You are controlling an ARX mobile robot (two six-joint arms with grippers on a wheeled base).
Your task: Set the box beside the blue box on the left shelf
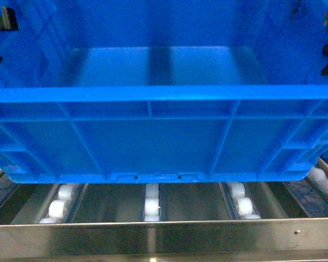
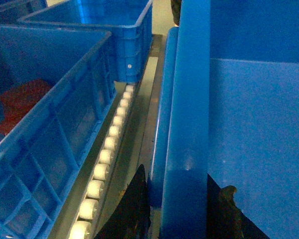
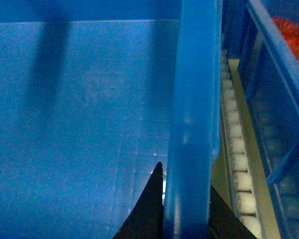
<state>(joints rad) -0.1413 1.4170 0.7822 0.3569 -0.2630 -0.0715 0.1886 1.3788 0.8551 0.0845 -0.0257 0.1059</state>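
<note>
While both grippers — left, right — pinch its rim, the ribbed bright-blue plastic crate sits over the steel roller shelf.

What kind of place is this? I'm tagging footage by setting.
Probably a warehouse or factory line. A big blue plastic crate sits over a steel flow rack with white roller tracks, and more blue crates stand alongside.

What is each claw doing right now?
Left claw: shut on the box rim.
Right claw: shut on the box rim too.
</note>
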